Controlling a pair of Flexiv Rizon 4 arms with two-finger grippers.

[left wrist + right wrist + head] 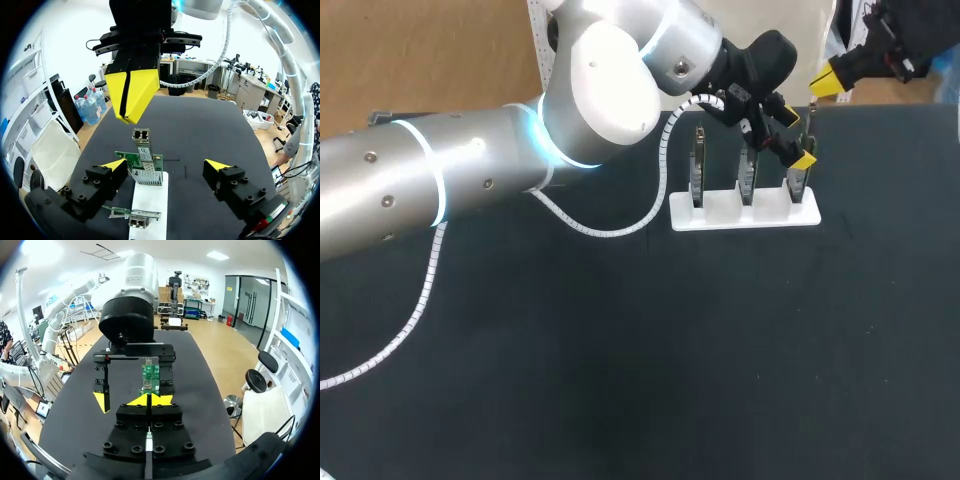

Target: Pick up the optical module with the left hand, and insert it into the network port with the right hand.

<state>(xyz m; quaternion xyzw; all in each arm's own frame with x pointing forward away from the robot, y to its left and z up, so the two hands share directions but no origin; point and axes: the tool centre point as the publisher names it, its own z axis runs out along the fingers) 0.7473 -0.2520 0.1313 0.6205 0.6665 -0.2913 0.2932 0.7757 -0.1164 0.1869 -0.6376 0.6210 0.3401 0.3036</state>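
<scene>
Two arms: both are gathered over the far right part of the black table (620,380).
Left arm (470,170): in from the left edge and stretched right across to the white stand, with a white coiled cable hanging under it.
White stand (745,212): flat on the table, three cards (697,165) standing upright in it side by side.
Left claw (166,165): at the right-hand card with its fingers spread wide. One yellow tip is just beside the card's edge and the other is well apart on the far side, so nothing is gripped.
Green card (142,161): upright in the stand between the left claw's fingers, with a metal port cage (148,175) on its face.
Optical module (141,135): silver, with two sockets in its end. It stands out past the green card's upper edge, in line with the cage. Whether it is fully seated cannot be told.
Right claw (131,97): just beyond the module and apart from it, pointing down toward it. Its yellow tips are pressed together, and nothing can be seen between them.
Right arm (895,45): only its dark end shows, at the far right corner.
</scene>
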